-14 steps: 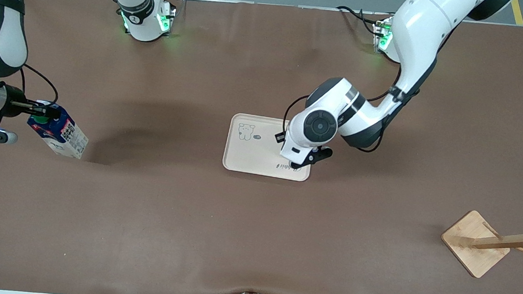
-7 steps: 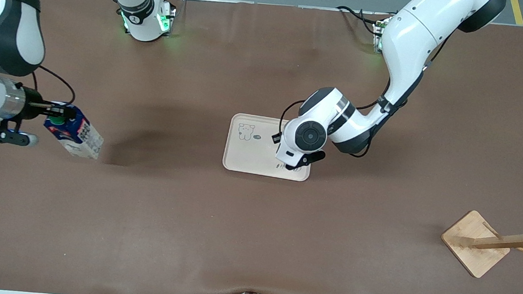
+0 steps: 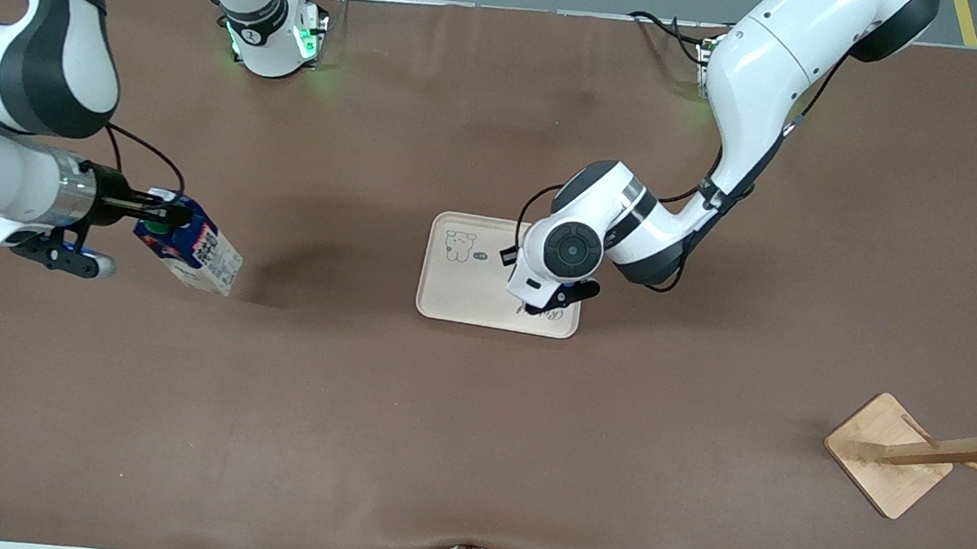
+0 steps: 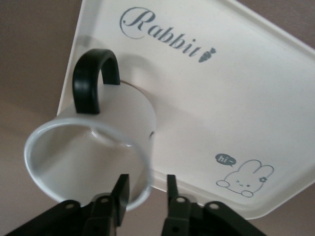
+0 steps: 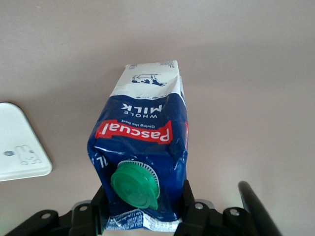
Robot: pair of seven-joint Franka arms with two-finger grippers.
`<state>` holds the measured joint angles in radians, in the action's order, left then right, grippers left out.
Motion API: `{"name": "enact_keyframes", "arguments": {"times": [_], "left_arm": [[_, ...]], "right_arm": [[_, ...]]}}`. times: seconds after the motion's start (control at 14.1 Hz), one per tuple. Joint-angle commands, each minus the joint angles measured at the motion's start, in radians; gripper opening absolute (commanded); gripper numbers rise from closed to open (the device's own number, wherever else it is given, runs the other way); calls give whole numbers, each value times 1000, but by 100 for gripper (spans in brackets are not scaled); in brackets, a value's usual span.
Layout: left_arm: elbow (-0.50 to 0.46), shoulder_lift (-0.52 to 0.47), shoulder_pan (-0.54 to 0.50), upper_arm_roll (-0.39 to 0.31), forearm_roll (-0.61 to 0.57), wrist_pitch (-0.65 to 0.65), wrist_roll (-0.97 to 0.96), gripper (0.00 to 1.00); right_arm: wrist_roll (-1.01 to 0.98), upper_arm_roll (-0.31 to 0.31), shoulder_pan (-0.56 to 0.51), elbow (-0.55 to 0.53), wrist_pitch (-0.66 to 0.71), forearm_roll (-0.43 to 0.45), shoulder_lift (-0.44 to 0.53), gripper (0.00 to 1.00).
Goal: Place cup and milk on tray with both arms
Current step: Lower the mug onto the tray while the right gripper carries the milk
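Note:
The cream tray (image 3: 460, 285) lies mid-table. The white cup (image 4: 113, 128) with a black handle stands on the tray (image 4: 221, 98) at the corner by the word "Rabbit". In the front view the cup is hidden under the left wrist. My left gripper (image 3: 553, 303) hovers over that corner. It is open (image 4: 146, 191), with one finger inside the cup's rim and one outside. My right gripper (image 3: 167, 212) is shut on the top of the blue milk carton (image 3: 195, 251). It holds the carton tilted above the table, toward the right arm's end. The right wrist view shows the carton (image 5: 142, 128) between the jaws (image 5: 142, 196).
A wooden peg rack (image 3: 893, 452) stands upright on its square base near the left arm's end, nearer to the front camera. The tray's corner with the bear drawing (image 5: 19, 147) shows in the right wrist view. The brown table cover (image 3: 471, 452) has shallow wrinkles.
My right gripper has carried the milk carton toward the tray. My left gripper has shifted a little over the tray toward the right arm's end.

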<state>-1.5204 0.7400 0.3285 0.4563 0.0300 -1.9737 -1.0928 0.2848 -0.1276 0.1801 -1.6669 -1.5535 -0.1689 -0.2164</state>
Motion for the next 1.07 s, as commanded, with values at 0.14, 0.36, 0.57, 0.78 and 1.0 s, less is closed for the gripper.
{"name": "enact_keyframes", "arguments": {"times": [0.14,0.36,0.57,0.78,1.0], "left_arm": [[60,-51,-14,-8,-51,28,27,100],[86,-135,-86,-11,-58,64,42,100],[101,-236,-170,-11,-142,96,69,100],[101,-318,-279,-11,-163,153,196,100],[101,-387,-377,-5,-160,176,341,100]], "right_arm": [[192,-7,111,75,35,-90,-17,28],[244,-7,194,128,33,-161,-55,30],[359,-7,275,190,26,-190,-115,30],[407,-7,383,268,13,-185,-188,30],[409,-7,450,337,12,-184,-254,30]]}}
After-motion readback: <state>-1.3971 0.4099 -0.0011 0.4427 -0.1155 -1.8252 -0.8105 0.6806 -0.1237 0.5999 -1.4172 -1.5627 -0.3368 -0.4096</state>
